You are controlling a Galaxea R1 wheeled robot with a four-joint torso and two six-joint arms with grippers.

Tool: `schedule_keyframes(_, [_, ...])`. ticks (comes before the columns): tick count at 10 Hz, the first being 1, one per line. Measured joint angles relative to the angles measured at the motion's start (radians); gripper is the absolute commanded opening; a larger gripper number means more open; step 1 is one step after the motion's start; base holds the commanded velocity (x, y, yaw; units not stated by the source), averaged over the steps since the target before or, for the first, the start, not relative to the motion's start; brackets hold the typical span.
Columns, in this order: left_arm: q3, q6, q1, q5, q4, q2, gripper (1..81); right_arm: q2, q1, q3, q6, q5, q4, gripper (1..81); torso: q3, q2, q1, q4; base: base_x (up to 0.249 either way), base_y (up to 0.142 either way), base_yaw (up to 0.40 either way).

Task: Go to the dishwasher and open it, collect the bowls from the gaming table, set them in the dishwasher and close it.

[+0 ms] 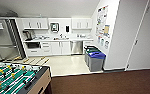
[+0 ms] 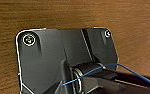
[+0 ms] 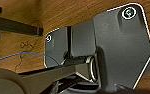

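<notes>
The dishwasher (image 1: 76, 47) is a stainless-steel front set under the white counter (image 1: 58, 39) at the far end of the kitchenette, and its door is shut. It lies several steps ahead of me, across the pale kitchen floor (image 1: 66, 63). The bowls are out of view and the gaming table is in view. Both wrist views look past dark robot parts onto a brown surface (image 2: 66, 15).
A table-football table (image 1: 13, 77) with a green field stands close at the lower left. Grey bins with blue and green lids (image 1: 96, 60) line the right side of the kitchen entry. A steel fridge (image 1: 6, 40) stands at the left. Brown carpet (image 1: 103, 82) lies ahead of me.
</notes>
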Motion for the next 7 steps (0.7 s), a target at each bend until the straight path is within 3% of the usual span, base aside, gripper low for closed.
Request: schedule_keyframes(7, [-0.002, 0.000, 0.000, -0.007, 0.000, 0.000, 81.1, -0.002, 0.005, 0.000, 0.000, 0.000, 0.000, 81.1, 0.000, 0.000, 0.000, 0.000, 0.158, 0.000, 0.000])
